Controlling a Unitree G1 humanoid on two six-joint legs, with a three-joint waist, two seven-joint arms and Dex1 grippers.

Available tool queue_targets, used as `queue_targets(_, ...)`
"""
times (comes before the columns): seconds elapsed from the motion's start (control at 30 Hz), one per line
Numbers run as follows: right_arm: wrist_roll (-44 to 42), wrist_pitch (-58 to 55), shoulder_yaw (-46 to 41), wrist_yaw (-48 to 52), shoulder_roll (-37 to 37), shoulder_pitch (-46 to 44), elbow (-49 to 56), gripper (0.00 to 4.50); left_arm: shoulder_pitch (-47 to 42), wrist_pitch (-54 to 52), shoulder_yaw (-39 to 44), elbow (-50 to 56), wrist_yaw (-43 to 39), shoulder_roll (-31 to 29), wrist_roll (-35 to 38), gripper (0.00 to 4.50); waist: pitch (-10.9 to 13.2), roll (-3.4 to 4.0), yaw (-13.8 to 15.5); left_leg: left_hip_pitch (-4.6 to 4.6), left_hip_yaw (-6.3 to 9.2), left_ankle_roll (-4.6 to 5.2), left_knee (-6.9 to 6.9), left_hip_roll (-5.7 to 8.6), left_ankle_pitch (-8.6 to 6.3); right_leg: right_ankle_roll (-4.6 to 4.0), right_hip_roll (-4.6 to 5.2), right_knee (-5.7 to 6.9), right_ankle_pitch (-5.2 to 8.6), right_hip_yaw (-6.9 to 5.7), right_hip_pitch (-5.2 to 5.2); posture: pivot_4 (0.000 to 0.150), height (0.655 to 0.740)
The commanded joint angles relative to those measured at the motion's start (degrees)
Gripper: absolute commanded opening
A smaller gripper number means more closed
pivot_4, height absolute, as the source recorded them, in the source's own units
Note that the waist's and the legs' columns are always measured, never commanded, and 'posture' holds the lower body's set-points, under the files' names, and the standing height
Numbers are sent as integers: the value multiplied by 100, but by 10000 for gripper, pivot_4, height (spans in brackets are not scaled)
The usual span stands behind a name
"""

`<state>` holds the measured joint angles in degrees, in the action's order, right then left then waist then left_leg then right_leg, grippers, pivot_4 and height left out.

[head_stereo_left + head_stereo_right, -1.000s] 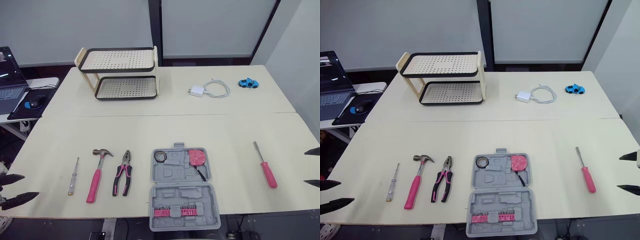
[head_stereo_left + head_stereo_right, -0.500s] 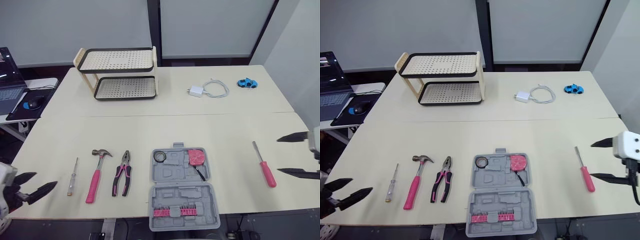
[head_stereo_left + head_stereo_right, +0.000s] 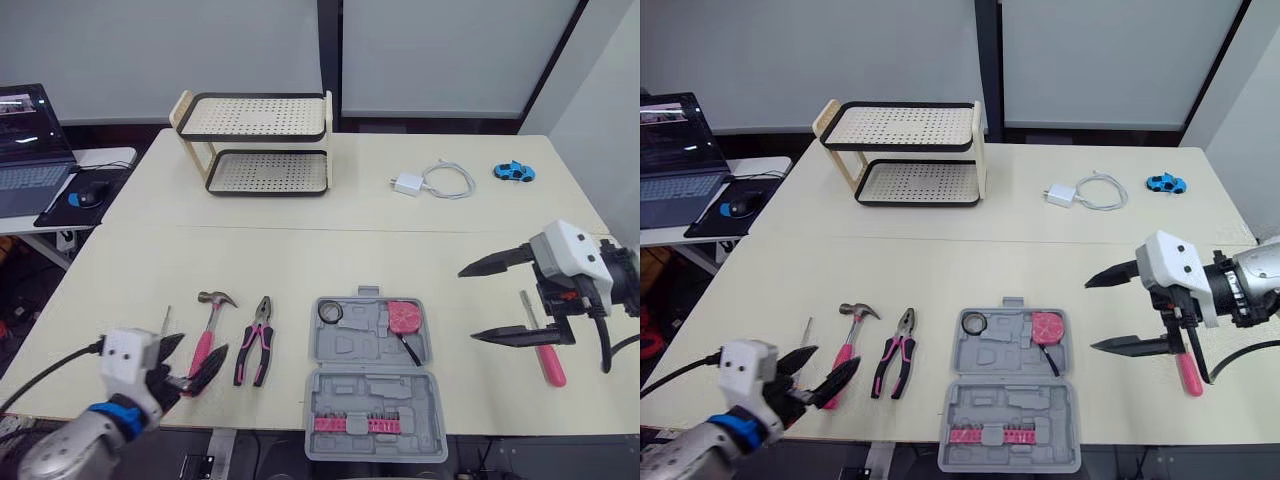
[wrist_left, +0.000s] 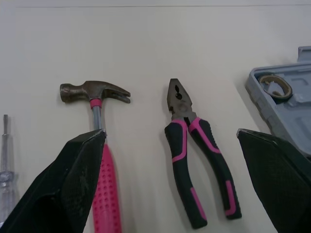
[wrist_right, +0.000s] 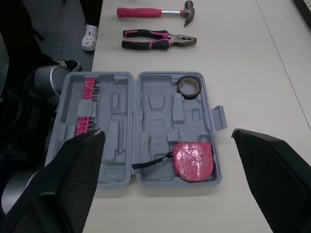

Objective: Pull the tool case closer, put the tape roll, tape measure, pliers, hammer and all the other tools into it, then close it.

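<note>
Fingers of the left gripper (image 3: 204,345) stand spread over the handle of the hammer (image 3: 216,299), at nine o'clock from the open tool case (image 3: 370,386), and the right gripper (image 3: 468,305) gapes at three o'clock, so I'd move the left on to the right, over the handles of the pliers (image 3: 252,350), before closing.

The open case (image 3: 365,346) lies at lower centre, on the table's (image 3: 300,260) near edge. The tape roll (image 3: 327,313) sits in its far left pocket, the tape measure (image 3: 402,317) in its far right. Pliers (image 3: 255,345) lie just left of it, the hammer (image 3: 208,325) further left, a screwdriver (image 3: 545,350) at right. Rack (image 3: 255,97), charger (image 3: 408,184) and car (image 3: 513,171) line the top, with a laptop (image 3: 25,150) at upper left.
</note>
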<state>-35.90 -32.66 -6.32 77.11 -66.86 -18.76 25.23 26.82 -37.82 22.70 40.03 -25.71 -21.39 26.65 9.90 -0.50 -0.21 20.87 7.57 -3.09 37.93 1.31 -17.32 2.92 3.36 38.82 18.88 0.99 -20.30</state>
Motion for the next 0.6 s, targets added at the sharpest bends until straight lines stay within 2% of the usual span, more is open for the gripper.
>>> queue_targets(0.03,-100,-131,90,-159,97,-196,222,44753,-134,-246,-589,263,719,186,-411,45000,0,-1,6,0,-1,0,0,0,0,0,-3,0,0,0,0,1500,7400)
queue_targets(0.2,-61,-252,318,-272,190,-417,289,44753,-613,-563,-1351,-104,1442,464,-937,45000,0,-1,9,0,-3,0,2,1,0,1,-6,2,0,-2,1,1500,7400)
queue_targets(0.6,-129,-504,374,-348,162,-530,412,44753,-1504,-735,-2002,-1029,1769,589,-1421,45000,0,-2,12,0,1,0,2,1,0,1,-7,2,-1,-2,0,1500,7400)
